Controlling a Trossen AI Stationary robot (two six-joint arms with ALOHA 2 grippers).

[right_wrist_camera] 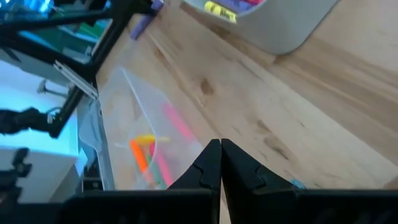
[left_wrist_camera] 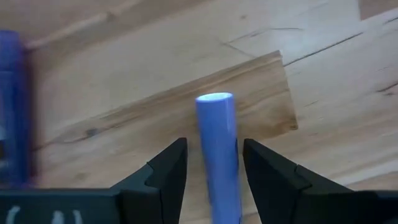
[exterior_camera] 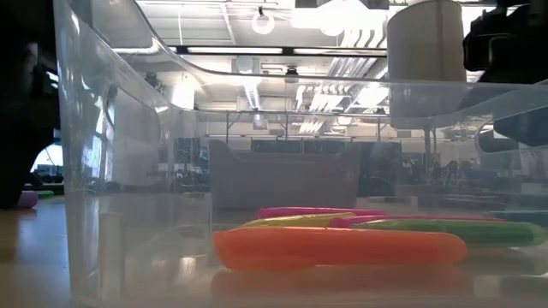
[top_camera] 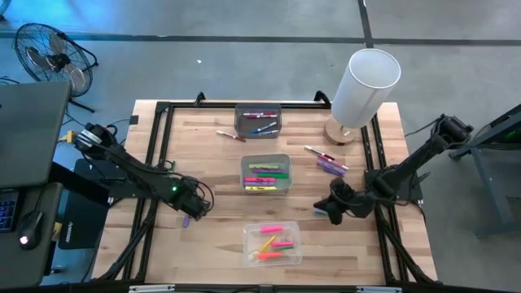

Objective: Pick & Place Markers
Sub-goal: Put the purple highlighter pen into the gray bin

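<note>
A purple marker (left_wrist_camera: 217,143) lies on the wooden table (top_camera: 212,252), also seen as a purple marker (top_camera: 186,220) at the left. My left gripper (left_wrist_camera: 214,155) points down over it, open, one finger on either side with a small gap each way. A second purple marker (left_wrist_camera: 12,106) lies beside it. My right gripper (right_wrist_camera: 221,152) is shut and holds nothing; in the high view my right gripper (top_camera: 334,210) hovers at the right, next to a small blue marker (top_camera: 319,212). Loose markers (top_camera: 326,160) lie at the far right, and one marker (top_camera: 230,135) at the far middle.
A clear bin (top_camera: 272,244) near the front holds pink, orange and yellow markers. A grey bin (top_camera: 265,173) stands mid-table and another grey bin (top_camera: 258,120) at the far edge, both with markers. A white cylinder (top_camera: 365,85) on a wooden base stands far right.
</note>
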